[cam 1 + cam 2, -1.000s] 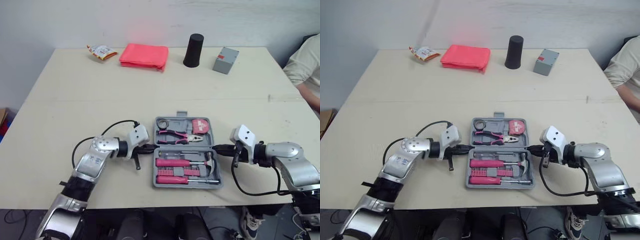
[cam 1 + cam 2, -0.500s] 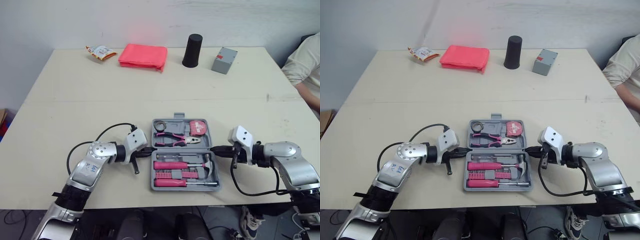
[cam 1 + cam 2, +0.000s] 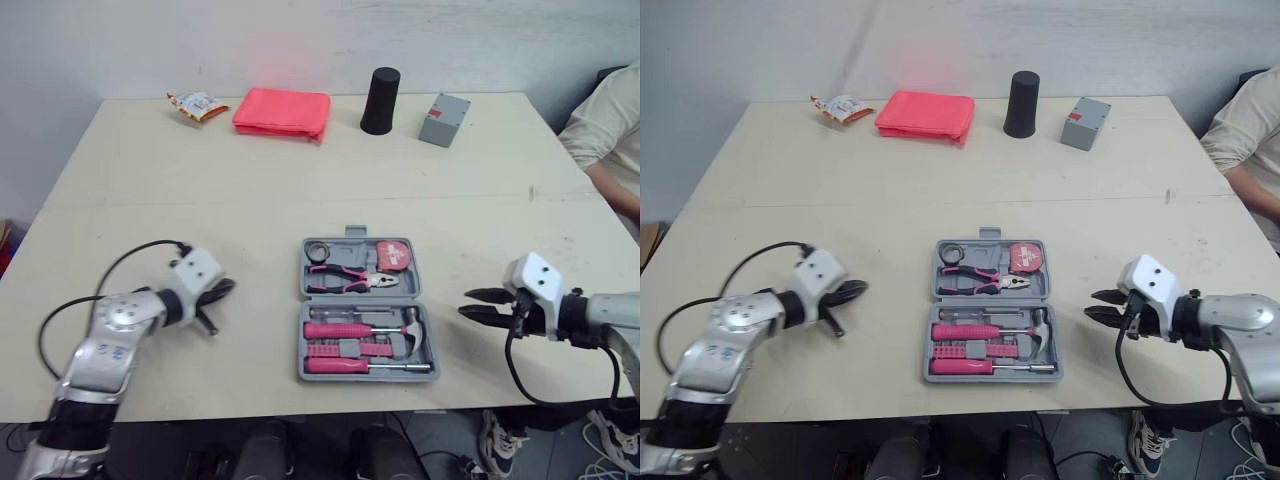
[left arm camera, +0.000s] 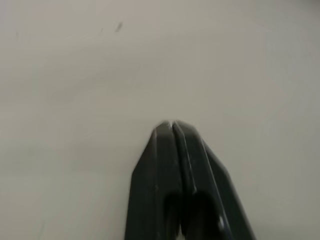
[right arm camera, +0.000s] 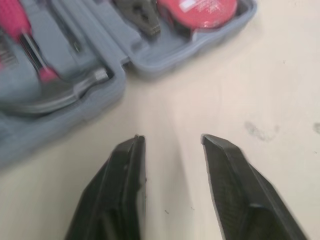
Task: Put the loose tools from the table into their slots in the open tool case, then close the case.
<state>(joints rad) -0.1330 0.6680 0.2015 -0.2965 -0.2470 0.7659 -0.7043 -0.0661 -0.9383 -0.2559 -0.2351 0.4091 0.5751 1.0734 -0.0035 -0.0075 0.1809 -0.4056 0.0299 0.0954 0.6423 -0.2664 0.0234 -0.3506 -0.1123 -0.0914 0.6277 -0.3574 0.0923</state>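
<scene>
The grey tool case (image 3: 303, 280) lies open at the middle of the table near the front edge. Its far half holds the pink-handled pliers (image 3: 355, 280) and a pink tape measure (image 3: 397, 253). In the near half lie a hammer (image 3: 418, 322) and a pink-handled driver (image 3: 340, 330). My left gripper (image 3: 222, 290) hovers over bare table well left of the case, fingers pressed together (image 4: 172, 125). To the case's right, my right gripper (image 3: 475, 303) points at it with jaws apart and nothing between them (image 5: 172, 142); the hammer head (image 5: 65, 95) lies just beyond.
Along the far edge sit a snack packet (image 3: 197, 103), a folded red cloth (image 3: 282, 110), a black cup (image 3: 380, 100) and a small grey box (image 3: 444, 105). A person's sleeve (image 3: 610, 120) shows at the right edge.
Both grippers have drawn away from the case's sides, the left far to the left, the right a little to the right. The right gripper has opened.
</scene>
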